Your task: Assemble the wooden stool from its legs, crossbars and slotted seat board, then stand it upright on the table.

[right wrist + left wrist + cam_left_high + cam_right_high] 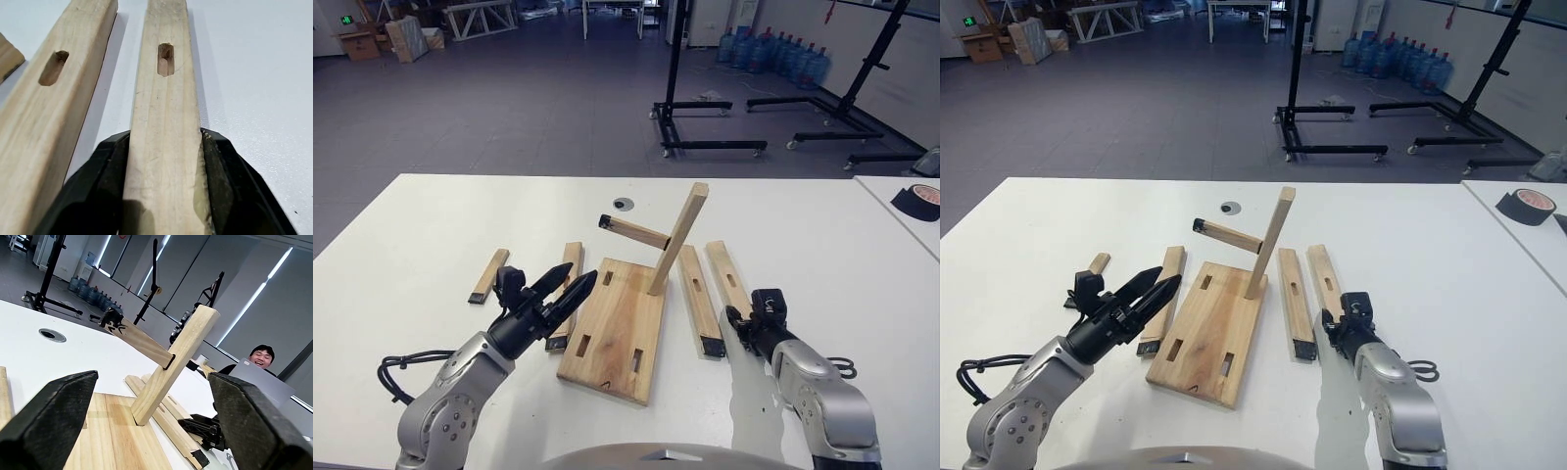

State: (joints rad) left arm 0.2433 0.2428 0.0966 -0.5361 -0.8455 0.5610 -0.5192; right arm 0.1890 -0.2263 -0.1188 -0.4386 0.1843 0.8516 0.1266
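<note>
A: Board status?
B: Flat rectangular pale-wood seat board (612, 338) lies mid-way across the white table (431, 225). It has four slots. The far right slot holds a pale square-section wooden standing leg (678, 237), which leans away and to the right. The other three slots are open.
A: Anything in that leg?
B: One short wooden crossbar with a black-tipped end (636, 232) is plugged into its side about mid-height. It sticks out left, clear of the table.
A: Count the loose pieces.
B: Three long legs lie flat on the table. Two sit side by side just right of the board: inner leg (695, 294) and outer leg (726, 276) (both show mortise holes on top). The left leg (1171, 266) runs along the board's left edge. One short loose stick (490, 274) lies farther left, apart from the rest. Total: four legs, two short pieces.
A: Claws?
B: Right gripper (165, 142) is clenched on the outer leg's near end, a finger on each side, with the leg lying on the table. Left gripper (576, 282) is released, fingers spread wide, over the left leg by the board's edge. It doesn't touch.
A: Other stuff?
B: Round grommet hole (623, 204) in the table beyond the board. Black tape roll (915, 201) on the neighbouring table, right.
</note>
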